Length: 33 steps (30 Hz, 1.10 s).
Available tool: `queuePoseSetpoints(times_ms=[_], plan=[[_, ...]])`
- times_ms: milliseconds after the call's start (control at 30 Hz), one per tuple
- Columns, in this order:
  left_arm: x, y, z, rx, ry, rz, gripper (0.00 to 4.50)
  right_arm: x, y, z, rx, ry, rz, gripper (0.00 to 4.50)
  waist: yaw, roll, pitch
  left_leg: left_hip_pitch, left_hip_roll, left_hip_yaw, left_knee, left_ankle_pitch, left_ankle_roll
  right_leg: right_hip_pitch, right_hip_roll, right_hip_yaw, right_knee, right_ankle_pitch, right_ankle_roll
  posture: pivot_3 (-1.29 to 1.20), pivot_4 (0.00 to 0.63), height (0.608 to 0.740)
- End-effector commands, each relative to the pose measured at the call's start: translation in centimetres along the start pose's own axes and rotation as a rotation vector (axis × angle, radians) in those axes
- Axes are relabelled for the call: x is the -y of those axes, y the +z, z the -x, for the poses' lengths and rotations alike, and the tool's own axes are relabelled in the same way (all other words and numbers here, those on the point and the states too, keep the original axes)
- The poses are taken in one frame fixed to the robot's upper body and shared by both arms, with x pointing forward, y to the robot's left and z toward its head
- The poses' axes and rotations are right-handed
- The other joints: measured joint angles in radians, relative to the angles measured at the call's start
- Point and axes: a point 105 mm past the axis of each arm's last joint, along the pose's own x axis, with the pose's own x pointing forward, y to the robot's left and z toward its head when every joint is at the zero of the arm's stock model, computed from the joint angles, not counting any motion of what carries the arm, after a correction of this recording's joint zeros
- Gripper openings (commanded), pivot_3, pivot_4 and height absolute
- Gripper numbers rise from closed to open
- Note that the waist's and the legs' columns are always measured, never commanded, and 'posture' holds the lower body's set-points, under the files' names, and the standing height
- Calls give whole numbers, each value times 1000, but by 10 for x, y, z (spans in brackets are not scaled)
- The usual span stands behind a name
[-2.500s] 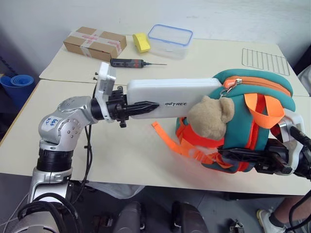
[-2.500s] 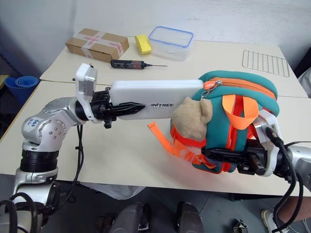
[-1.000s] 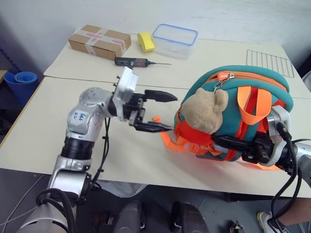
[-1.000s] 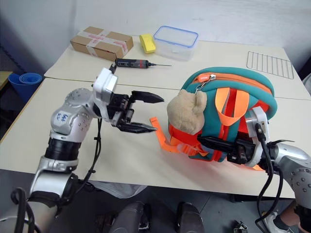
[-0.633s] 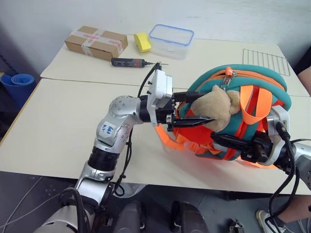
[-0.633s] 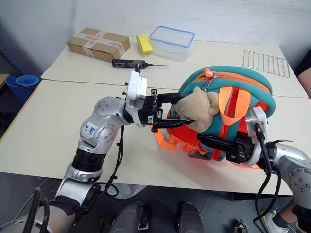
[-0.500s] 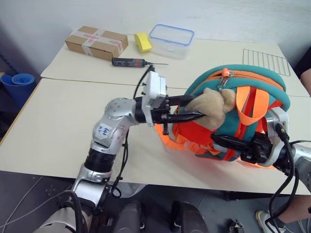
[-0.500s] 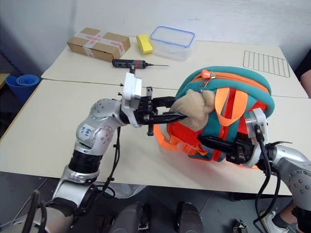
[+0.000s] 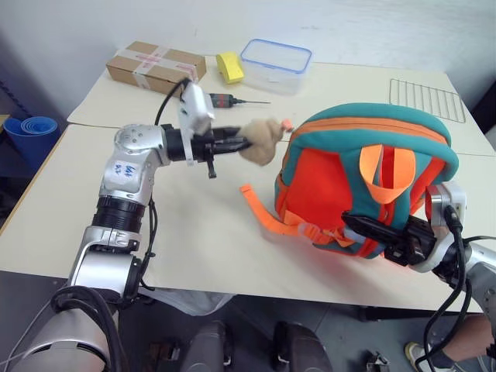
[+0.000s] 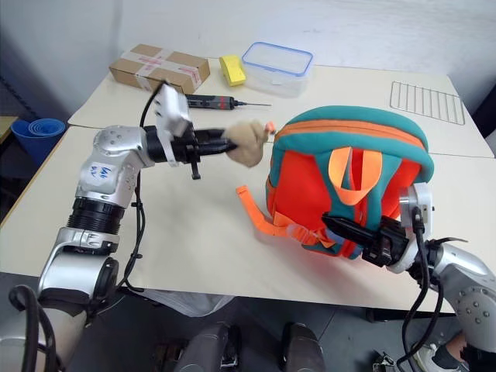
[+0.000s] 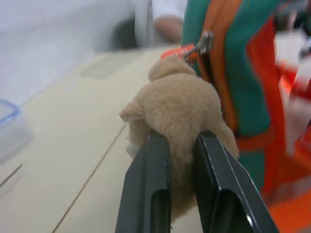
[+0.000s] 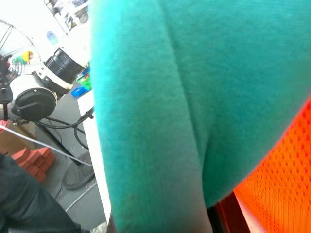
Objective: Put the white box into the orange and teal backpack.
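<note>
Backpack [image 9: 364, 186] stands on the table [image 9: 77, 209], strap side facing the cam, teal top up, orange straps spilling onto the table beside it. White box no longer sticks out of the pack as it did 2.5 s back; can't see it now, presumably inside. Left gripper [image 9: 242, 142] is pinched on the tan pompom [image 9: 262, 142], fingers [image 11: 150, 189] squeezing the fuzz from both sides. Half a sec ago the pompom lay against the pack's front w/ the gripper closing on it; now it's pulled out away from the pack's left side, its little chain and orange zip tab [image 9: 286, 124] drawn taut toward the top seam. Pack also looks more upright and squarer to the cam than before. Right gripper [image 9: 364, 231] sits low on the pack's right front edge, closed tight on teal trim and a strap, same spot as earlier. Behind the pack: cardboard box [image 9: 156, 67], yellow sponge [image 9: 228, 67], clear container [image 9: 275, 65], screwdriver [image 9: 236, 100], wire rack [image 9: 425, 98].
</note>
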Motion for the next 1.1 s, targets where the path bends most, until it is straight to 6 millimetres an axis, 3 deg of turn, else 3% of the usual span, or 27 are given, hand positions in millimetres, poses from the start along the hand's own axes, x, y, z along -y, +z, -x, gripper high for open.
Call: queuePoseSetpoints(times_ms=[33,200,333,400,500,600,733,833,867,967,1100], plan=[[25,-25,-17,-62,-98,-35,422,-4,9,5,46,-26,45,0,-1,0,0,0,0,1,0,0,0,0,0,0,0,0,0,0,150,740],[64,-41,-32,-51,-223,16,422,0,2,6,59,-72,44,0,-1,0,0,0,0,0,0,0,0,-1,-1,1,0,0,0,0,150,740],[82,-63,-20,-94,-210,95,422,22,-10,7,80,-220,58,0,-1,0,0,0,0,0,0,0,0,-1,-2,2,1,0,0,0,150,740],[84,-73,-4,-141,-180,131,1051,34,-9,11,128,-298,67,0,-4,-1,-1,1,1,0,0,0,0,0,-2,3,1,0,0,0,150,740],[82,-67,23,-108,-128,151,1960,25,-13,17,33,-273,204,927,-5,3,-3,2,1,0,0,0,0,0,-2,4,2,0,0,0,150,740],[78,-59,59,-87,-36,169,2882,11,-11,38,-90,-241,356,1921,-5,3,-3,1,2,1,-1,-1,-1,-1,-2,8,3,-1,-1,0,150,740],[109,-74,107,-222,-48,216,4145,19,-7,87,-230,-292,472,3339,-5,3,-3,2,3,0,-1,-2,-1,0,-2,8,1,-1,-2,0,150,740],[132,-76,136,-248,-27,242,4156,32,-3,123,-346,-343,568,4351,-8,4,-3,6,3,3,-2,-5,1,2,-4,12,-3,-1,-1,0,150,740],[135,-78,142,-257,1,262,4156,37,-2,133,-376,-350,589,4457,-6,4,-3,9,4,4,-2,-8,0,3,-6,14,-5,-1,-2,0,150,740],[139,-81,153,-267,56,282,4156,50,-5,153,-467,-357,631,4457,-4,4,-2,11,5,6,-2,-10,-1,4,-8,16,-5,-1,-2,0,150,740],[138,-77,153,-252,87,276,4156,61,-10,159,-480,-354,667,4457,-8,5,-2,12,5,7,-4,-10,-5,3,-9,16,-4,-2,-4,0,150,740]])
